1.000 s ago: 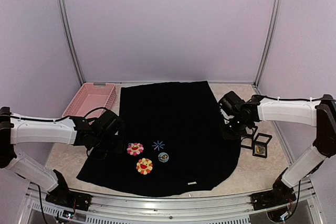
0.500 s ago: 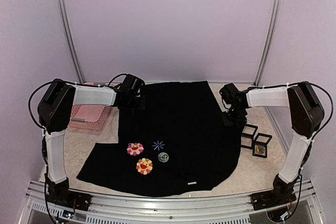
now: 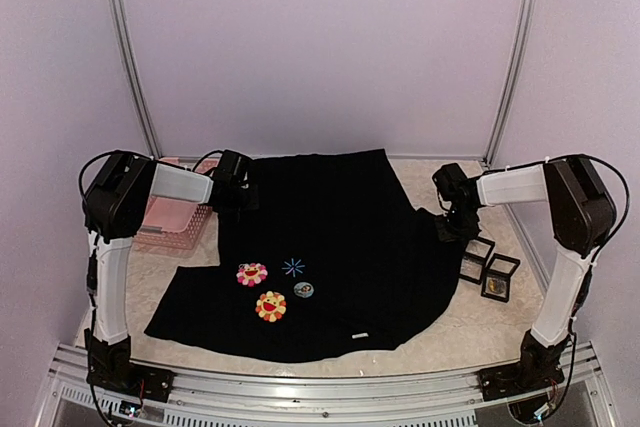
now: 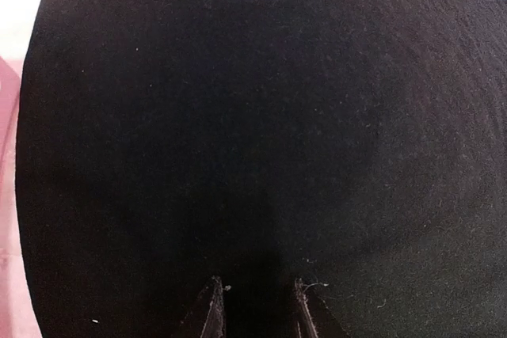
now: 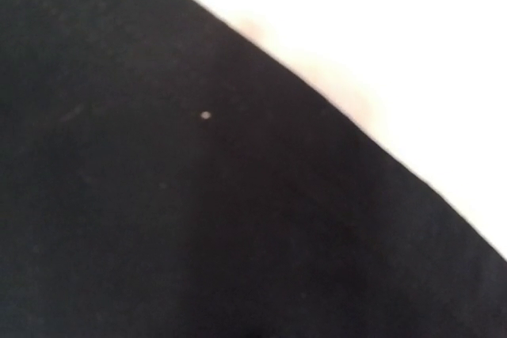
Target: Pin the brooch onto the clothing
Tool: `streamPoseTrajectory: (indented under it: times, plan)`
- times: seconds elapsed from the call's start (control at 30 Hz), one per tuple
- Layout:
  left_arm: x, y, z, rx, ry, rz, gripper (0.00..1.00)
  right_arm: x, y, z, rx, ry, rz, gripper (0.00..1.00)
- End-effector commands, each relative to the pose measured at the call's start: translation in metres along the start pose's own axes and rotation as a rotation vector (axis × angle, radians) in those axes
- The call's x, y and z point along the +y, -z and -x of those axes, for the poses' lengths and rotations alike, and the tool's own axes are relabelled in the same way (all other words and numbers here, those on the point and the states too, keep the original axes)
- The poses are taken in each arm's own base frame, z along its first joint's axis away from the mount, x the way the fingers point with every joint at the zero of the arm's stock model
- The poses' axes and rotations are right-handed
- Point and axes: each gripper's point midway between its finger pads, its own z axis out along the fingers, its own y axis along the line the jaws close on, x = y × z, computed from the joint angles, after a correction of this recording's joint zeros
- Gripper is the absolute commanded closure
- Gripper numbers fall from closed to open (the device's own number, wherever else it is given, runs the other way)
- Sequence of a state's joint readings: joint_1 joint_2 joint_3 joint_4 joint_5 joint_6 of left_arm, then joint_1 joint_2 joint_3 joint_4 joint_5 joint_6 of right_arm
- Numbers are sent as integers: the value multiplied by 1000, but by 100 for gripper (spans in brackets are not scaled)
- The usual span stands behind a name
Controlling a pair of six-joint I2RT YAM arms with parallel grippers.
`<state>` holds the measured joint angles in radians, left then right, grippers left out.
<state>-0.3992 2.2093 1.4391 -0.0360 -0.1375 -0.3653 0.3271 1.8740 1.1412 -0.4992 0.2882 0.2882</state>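
Dragging the shirt (image 3: 330,217) toward 11 o'clock since half a second back, carrying the brooch (image 3: 304,290) along with it; swinging the left gripper (image 4: 256,284) toward 8 o'clock over the same stretch.

Pressing on black cloth with narrowly parted fingers (image 4: 212,310) in the left wrist view, so touching the shirt at its 10 o'clock corner, just beside the pink basket (image 3: 175,229).

Holding the right gripper (image 3: 455,219) clenched at the shirt's 3 o'clock edge; showing only close black cloth and white table in the right wrist view, its fingers out of sight, so not telling whether any cloth is caught.

Showing the brooch lying on the shirt's 6 o'clock half, well apart from both grippers: at 5 o'clock of the blue starburst (image 3: 293,266), at 2 o'clock of the orange flower (image 3: 270,306), with the pink flower (image 3: 251,274) further toward 9 o'clock.

Showing a white label (image 3: 358,334) near the 6 o'clock hem, and two boxes (image 3: 475,259) sitting on the table (image 3: 470,337) at 5 o'clock of the right gripper.
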Motion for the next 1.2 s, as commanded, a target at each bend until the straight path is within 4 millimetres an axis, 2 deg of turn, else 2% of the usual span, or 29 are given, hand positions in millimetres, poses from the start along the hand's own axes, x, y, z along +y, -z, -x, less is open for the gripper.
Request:
streamPoseTrajectory:
  times: [0.0,0.2,0.5,0.8,0.9,1.0,1.1,1.17]
  plan:
    - [30,-8,-50,152,-18,73,72,-21,-17,-35,126,32,-71,100]
    - [33,-7,-49,145,-35,90,71,-31,-6,-33,131,41,-100,100]
    - [35,-5,-43,127,-53,106,71,-60,0,-66,188,-4,-140,100]
    - [30,2,-31,92,-80,94,67,-69,7,-62,176,-12,-137,100]
    - [27,9,-22,70,-90,95,66,-68,18,-51,153,-14,-119,100]
    - [11,26,-6,12,-121,57,61,-54,42,-21,74,10,-42,100]
    - [-16,59,26,-86,-157,1,54,-46,78,8,1,34,-11,99]
    - [-33,84,43,-134,-172,-30,50,-49,96,13,7,32,-12,93]
